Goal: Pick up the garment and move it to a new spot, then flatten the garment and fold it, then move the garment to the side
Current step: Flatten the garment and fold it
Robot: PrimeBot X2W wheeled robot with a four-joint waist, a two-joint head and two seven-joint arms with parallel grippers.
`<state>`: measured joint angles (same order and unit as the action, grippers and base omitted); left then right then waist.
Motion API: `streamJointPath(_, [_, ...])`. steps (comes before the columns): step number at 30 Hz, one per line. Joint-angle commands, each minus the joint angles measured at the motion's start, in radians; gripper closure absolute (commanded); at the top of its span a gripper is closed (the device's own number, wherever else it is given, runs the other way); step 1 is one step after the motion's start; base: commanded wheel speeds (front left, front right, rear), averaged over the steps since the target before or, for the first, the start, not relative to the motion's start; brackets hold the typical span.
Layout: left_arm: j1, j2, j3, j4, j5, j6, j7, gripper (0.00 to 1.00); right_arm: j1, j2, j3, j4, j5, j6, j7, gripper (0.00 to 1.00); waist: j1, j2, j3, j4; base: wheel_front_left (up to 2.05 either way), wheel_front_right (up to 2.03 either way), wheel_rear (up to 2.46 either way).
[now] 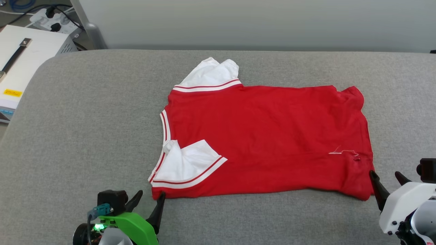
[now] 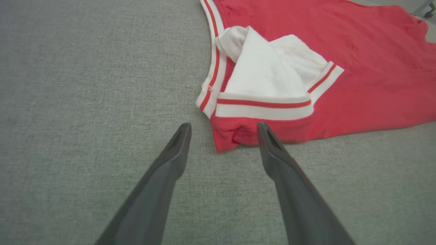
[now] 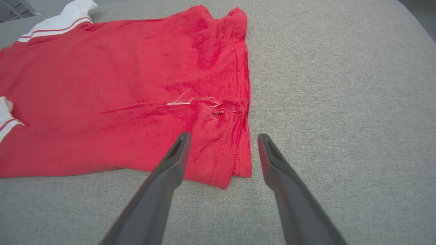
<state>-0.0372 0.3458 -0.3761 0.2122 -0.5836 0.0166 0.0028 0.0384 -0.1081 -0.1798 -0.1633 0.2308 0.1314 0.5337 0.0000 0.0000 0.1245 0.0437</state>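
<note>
The left tool (image 1: 151, 194) is standing wide open and holding nothing. Its fingers are pointing at the near left corner of the garment (image 1: 265, 136), and in the left wrist view one fingertip (image 2: 264, 131) is lying at the red edge just below the folded-in near sleeve (image 1: 185, 165). The garment is lying flat across the middle of the grey desk (image 1: 85, 119), collar to the left and hem to the right, with the far sleeve (image 1: 213, 73) sticking out past its far edge. The right tool (image 1: 384, 173) is also gaping and empty, straddling the near hem corner. The flattening is looking done and the fold seems to be in hand. Next, each tool is probably needing to dip, pinch its corner through both layers, and carry the near edge across evenly with the other.
</note>
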Motion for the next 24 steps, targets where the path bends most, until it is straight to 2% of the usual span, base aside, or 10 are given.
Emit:
streamJointPath(1, [0.001,0.004,0.002,0.004,0.0,0.008,0.009,0.0,0.01,0.004,-0.004,-0.014,-0.007,-0.001,0.006,0.0,0.0,0.0,0.013,-0.011,0.0,0.0,0.0])
streamJointPath(15, [-0.064,-0.011,0.021,0.087,-0.011,0.046,0.013,0.0,0.008,0.026,-0.002,-0.04,-0.017,-0.001,0.001,0.0,0.0,0.0,0.071,-0.053,0.0,0.0,0.0])
streamJointPath(22, [-0.084,-0.008,-0.004,0.14,-0.028,0.042,0.104,0.01,0.005,0.031,-0.001,-0.04,-0.023,-0.001,-0.008,0.0,0.0,0.0,0.089,-0.055,0.0,0.0,0.0])
streamJointPath(23, [-0.087,-0.01,-0.012,0.149,-0.035,0.036,0.127,0.18,0.005,0.032,-0.002,-0.041,-0.025,-0.001,-0.008,0.0,0.0,0.0,0.091,-0.053,0.0,0.0,0.0])
streamJointPath(24, [-0.092,-0.012,-0.019,0.16,-0.042,0.031,0.153,0.78,0.004,0.031,0.0,-0.041,-0.028,-0.001,-0.008,0.0,0.0,0.0,0.094,-0.052,0.0,0.0,0.0])
